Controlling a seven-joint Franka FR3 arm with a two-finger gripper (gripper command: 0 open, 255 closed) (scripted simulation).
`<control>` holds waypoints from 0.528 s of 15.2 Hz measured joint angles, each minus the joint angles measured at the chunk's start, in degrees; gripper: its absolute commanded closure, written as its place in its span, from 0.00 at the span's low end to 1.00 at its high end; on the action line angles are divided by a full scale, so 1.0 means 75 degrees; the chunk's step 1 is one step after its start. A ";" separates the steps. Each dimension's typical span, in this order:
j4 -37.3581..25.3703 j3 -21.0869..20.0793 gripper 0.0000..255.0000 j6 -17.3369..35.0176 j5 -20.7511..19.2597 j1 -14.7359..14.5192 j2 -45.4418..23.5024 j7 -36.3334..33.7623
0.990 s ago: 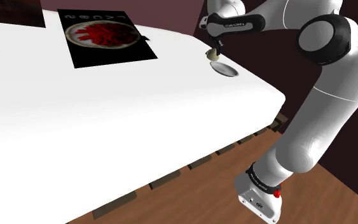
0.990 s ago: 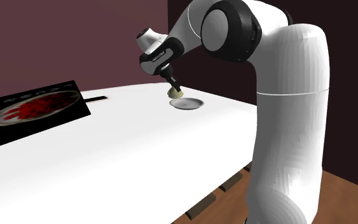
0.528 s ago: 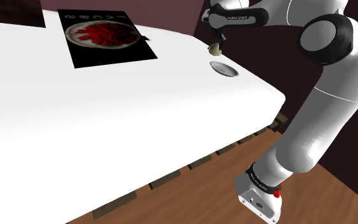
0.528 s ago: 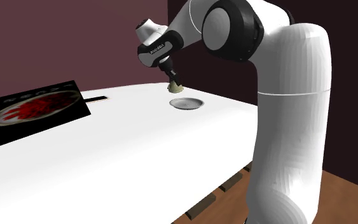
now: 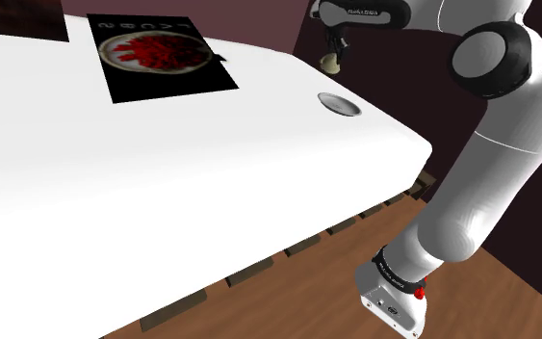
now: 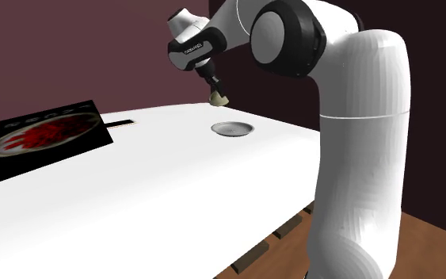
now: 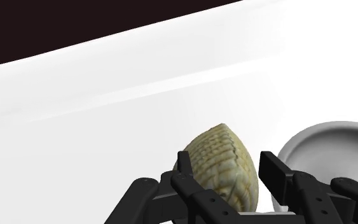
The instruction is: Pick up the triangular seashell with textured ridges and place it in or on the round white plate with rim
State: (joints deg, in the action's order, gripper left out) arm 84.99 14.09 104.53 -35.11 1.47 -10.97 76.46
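The end effector (image 5: 332, 58) is closed on the seashell (image 5: 331, 65), holding it in the air above the white desk (image 5: 163, 183). In the wrist view, the two black fingers (image 7: 190, 181) clasp the shell (image 7: 225, 165) from either side. It is a tan, rounded-triangular shell covered in a crosshatch of fine ridges, and its narrower tip points away from the fingers.

The round plate (image 5: 340, 104) lies flat on the desk near the far edge, toward the shoulder view's right. It looks pale grey, with a raised rim. The shell is well clear of it, up in the air and slightly to the left in the second exterior view (image 6: 219, 99). In the wrist view the plate (image 7: 323, 143) sits off to one side of the fingers, not straight beneath them.

A black mat (image 5: 158, 53) printed with a dish of red food lies at the far left of the desk, well apart from the plate. The white arm (image 5: 490, 154) arches over from its stand on the wooden floor (image 5: 288, 299).
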 measured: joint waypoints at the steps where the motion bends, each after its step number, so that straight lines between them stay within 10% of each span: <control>1: 0.0089 -0.0008 1.00 -0.0054 -0.0029 -0.0025 0.0132 0.0002; 8: 0.1955 -0.0234 1.00 -0.0461 -0.0527 -0.0343 0.2127 -0.0408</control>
State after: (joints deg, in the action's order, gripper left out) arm 99.65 12.34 101.07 -39.07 -1.10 4.99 73.40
